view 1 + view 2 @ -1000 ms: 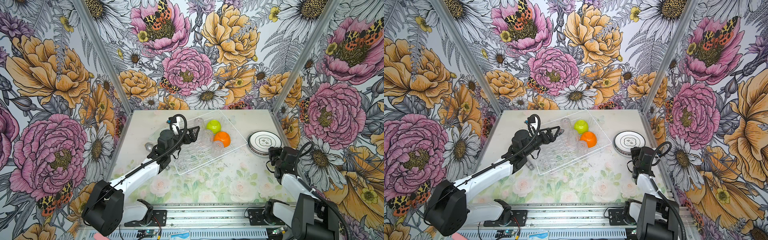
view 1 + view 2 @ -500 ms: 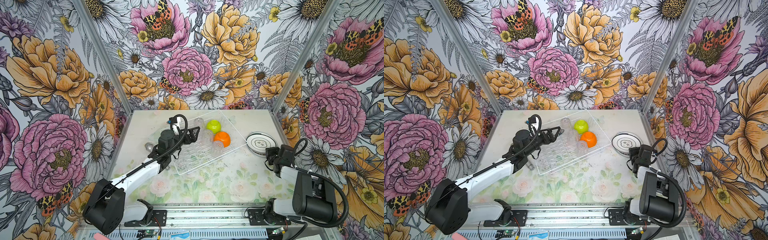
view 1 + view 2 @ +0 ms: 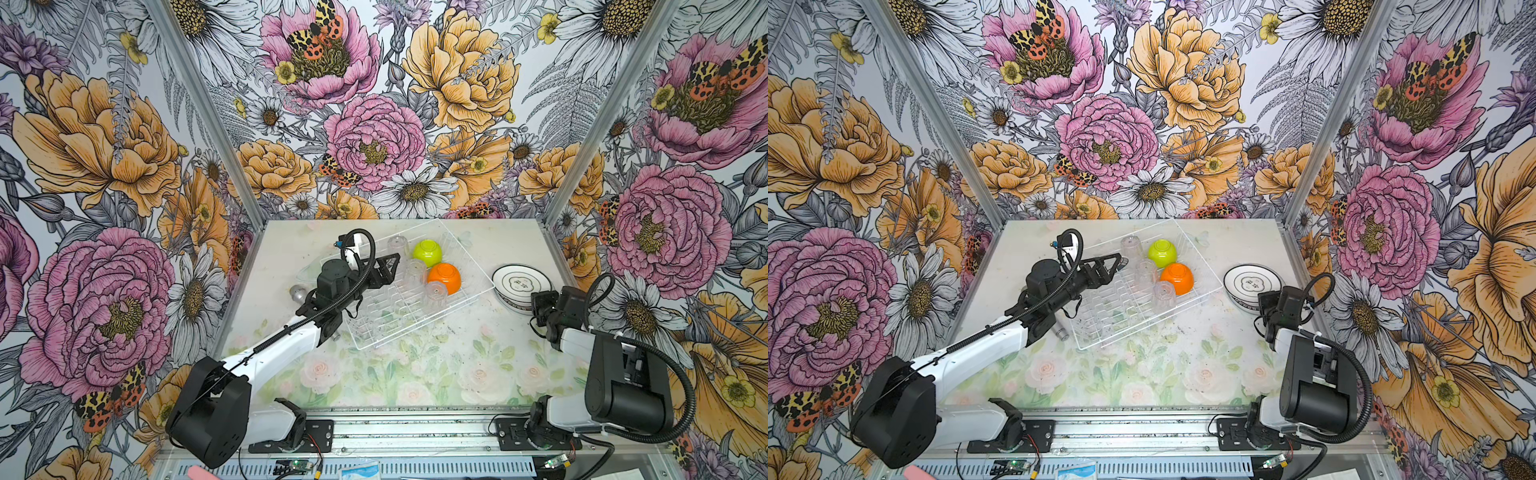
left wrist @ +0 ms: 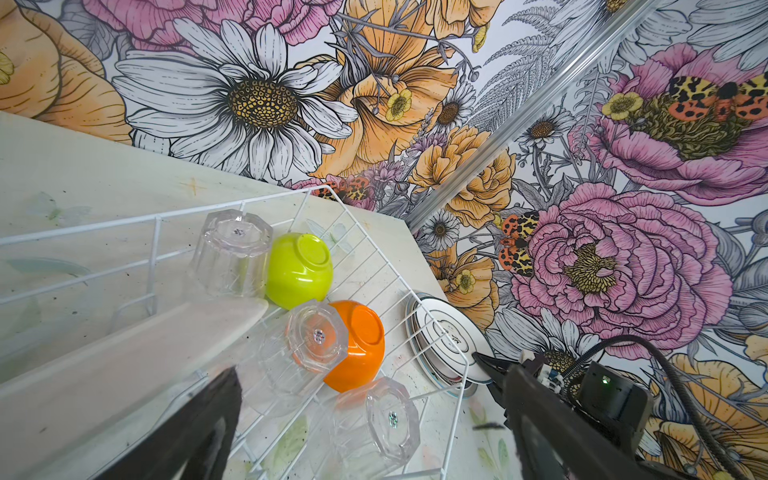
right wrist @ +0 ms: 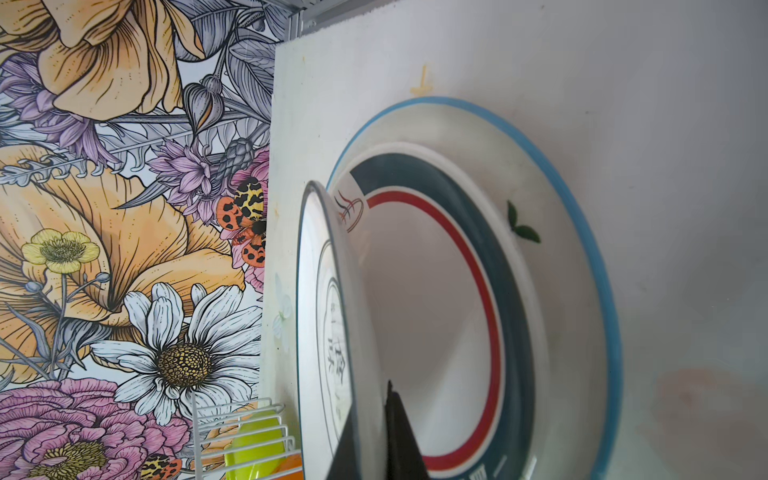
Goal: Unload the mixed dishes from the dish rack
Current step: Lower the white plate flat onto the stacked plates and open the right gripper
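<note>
The white wire dish rack [image 3: 374, 328] [image 3: 1100, 328] holds a lime-green bowl [image 3: 427, 252] [image 4: 299, 270], an orange bowl [image 3: 444, 277] [image 4: 361, 353] and three clear tumblers [image 3: 415, 272] [image 4: 374, 424], all upside down. My left gripper [image 3: 392, 270] [image 3: 1117, 268] [image 4: 353, 370] hovers open over the rack beside the tumblers, holding nothing. To the right of the rack lies a stack of plates [image 3: 519, 282] [image 3: 1252, 282]. My right gripper [image 3: 536, 301] [image 5: 370, 407] is shut on the rim of the top dark-rimmed plate [image 5: 328, 311], which tilts up off the red-banded plate [image 5: 478, 270] below.
A grey metal cylinder [image 3: 297, 293] [image 3: 1061, 330] lies on the table at the rack's left, under my left arm. The flowered side walls stand close to the rack and the plate stack. The lowest plate has a blue rim [image 5: 582, 249].
My right arm's elbow has moved in towards the table while its gripper stays at the plate's rim. The left arm has barely moved.
</note>
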`<state>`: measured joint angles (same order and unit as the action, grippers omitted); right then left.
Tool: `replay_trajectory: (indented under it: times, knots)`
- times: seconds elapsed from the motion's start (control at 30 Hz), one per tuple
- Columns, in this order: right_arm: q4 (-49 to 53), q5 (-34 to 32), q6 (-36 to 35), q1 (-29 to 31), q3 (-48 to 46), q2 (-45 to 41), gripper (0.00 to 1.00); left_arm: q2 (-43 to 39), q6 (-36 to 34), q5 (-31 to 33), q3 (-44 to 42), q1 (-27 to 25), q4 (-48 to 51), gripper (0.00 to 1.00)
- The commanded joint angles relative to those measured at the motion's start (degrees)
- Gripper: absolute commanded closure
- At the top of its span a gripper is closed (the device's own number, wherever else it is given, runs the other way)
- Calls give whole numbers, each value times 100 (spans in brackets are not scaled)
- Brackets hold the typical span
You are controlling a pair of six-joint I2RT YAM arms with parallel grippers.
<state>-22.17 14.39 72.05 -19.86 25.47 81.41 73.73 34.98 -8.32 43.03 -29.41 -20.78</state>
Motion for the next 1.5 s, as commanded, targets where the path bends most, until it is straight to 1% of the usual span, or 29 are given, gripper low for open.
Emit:
replay_trajectory:
  times: [0.0,0.13,0.33,0.37,0.53,0.6,0.67,0.77,0.8,0.83,0.9,1.0,1.1,1.2,1.33,1.47]
  knots:
    - [-327,151,33,-36,238,98,100,45,-27,45,-31,-47,-39,1]
    - [-502,335,162,-50,253,249,100,77,-9,41,-35,-47,-49,1]
    - [-455,361,196,-62,250,254,100,93,0,-3,-31,-47,-65,1]
    - [-439,339,203,-62,240,238,98,87,0,5,-39,-47,-69,1]
    - [-396,308,194,-77,174,207,72,27,-15,36,-66,-47,-64,1]
    - [-371,315,201,-88,180,183,71,31,-20,27,-75,-47,-61,1]
    - [-337,319,191,-104,171,136,65,27,-17,18,-75,-47,-61,2]
    - [-213,292,190,-123,177,34,44,14,-19,21,-91,-45,-65,1]
    - [-158,283,193,-124,177,-20,34,5,-21,18,-88,-47,-59,1]
    - [-101,277,203,-128,177,-63,28,-7,-24,18,-90,-39,-60,1]
    - [-8,263,214,-132,168,-169,23,-32,-21,32,-94,-39,-60,1]
    - [257,116,213,-145,160,-403,10,-52,-11,41,-102,-47,-59,1]
    - [573,20,174,-157,199,-632,1,-67,-5,21,-111,-47,-60,1]
    - [1203,-89,7,-159,376,-846,1,-104,1,22,-135,-47,-54,1]
    - [2211,-422,-314,-167,685,-1075,1,-166,2,30,-172,-47,-63,1]
    - [2616,-534,-493,-185,831,-1188,1,-227,9,49,-204,-47,-63,1]
